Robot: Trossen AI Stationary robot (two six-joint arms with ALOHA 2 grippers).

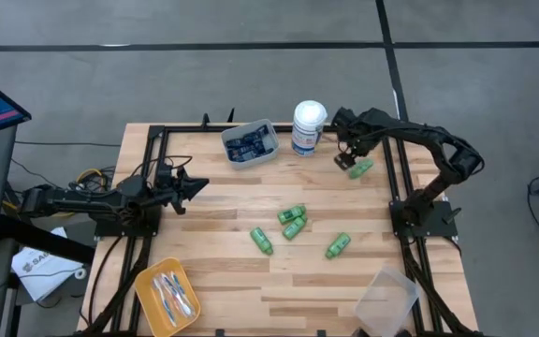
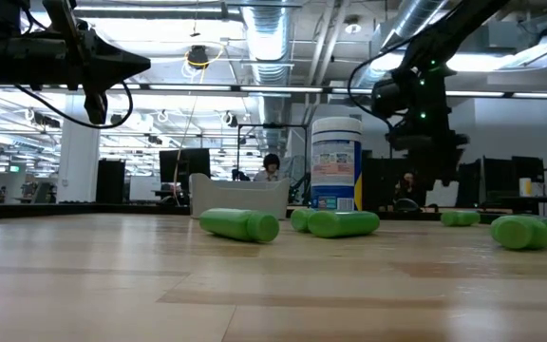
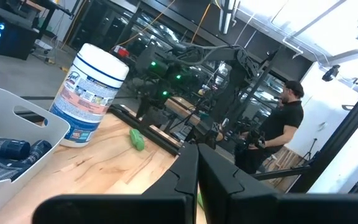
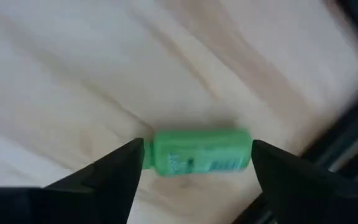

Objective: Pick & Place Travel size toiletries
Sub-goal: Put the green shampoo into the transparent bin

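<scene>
Sitting already sorted well away: navy tubes (image 1: pixel 247 146) in the grey bin (image 1: pixel 268 127), toothbrushes (image 1: pixel 172 294) in the orange tray (image 1: pixel 144 281); hovering wide open, right gripper (image 4: pixel 197 163) straddling one green bottle (image 4: pixel 201 151), four more bottles (image 1: pixel 293 221) lying loose nearby; left gripper (image 1: pixel 197 183) idling closed, far off.

1. You see one green bottle (image 4: pixel 201 151) lying on its side on the light wooden desk (image 4: pixel 73 74).
2. The right gripper (image 4: pixel 197 165) is spread wide, with one dark finger at each end of the bottle.
3. One fingertip (image 4: pixel 126 163) is just beside one end of the bottle; the other fingertip (image 4: pixel 272 163) is just beside the opposite end. You cannot tell if either one touches it.
4. The bottle has a label with small print, too blurred to read.
5. A dark strip (image 4: pixel 347 140) crosses the corner of the view beyond the bottle, at the edge of the wood.
</scene>
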